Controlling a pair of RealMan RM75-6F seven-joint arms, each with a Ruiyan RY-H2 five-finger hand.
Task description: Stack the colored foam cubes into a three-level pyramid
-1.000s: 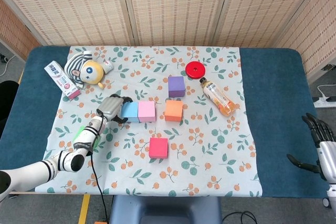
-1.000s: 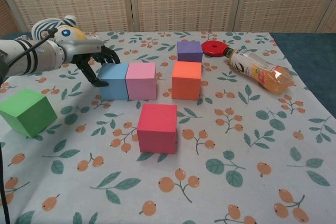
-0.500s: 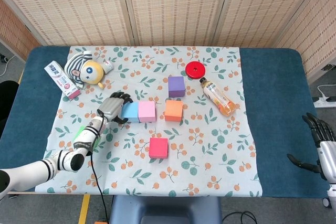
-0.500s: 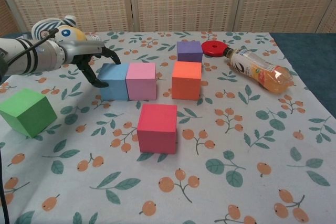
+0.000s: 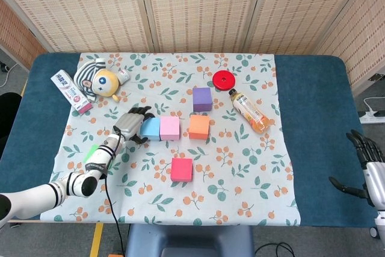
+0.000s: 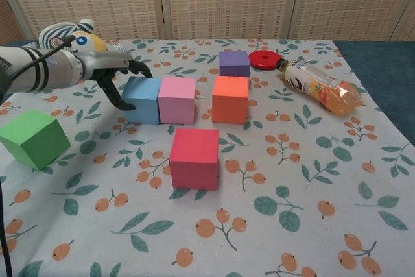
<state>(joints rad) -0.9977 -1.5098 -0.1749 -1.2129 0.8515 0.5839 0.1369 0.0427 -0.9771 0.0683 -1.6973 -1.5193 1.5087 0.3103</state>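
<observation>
A blue cube (image 6: 142,100) and a pink cube (image 6: 177,100) stand side by side and touching, with an orange cube (image 6: 230,99) a small gap to their right. A purple cube (image 6: 234,63) sits behind, a magenta cube (image 6: 194,158) in front, and a green cube (image 6: 34,138) at the near left. My left hand (image 6: 113,72) has its fingers spread and curved against the blue cube's left face (image 5: 150,129), holding nothing. My right hand (image 5: 364,159) hangs off the table's right edge, fingers apart and empty.
A drink bottle (image 6: 319,85) lies on its side at the right, beside a red disc (image 6: 263,59). A striped plush toy (image 5: 99,80) and a toothpaste box (image 5: 71,92) lie at the back left. The floral cloth (image 6: 305,212) covers the table.
My left hand has shifted slightly right, and the blue and pink cubes have slid a little right with it, narrowing the gap to the orange cube. The right hand is still.
</observation>
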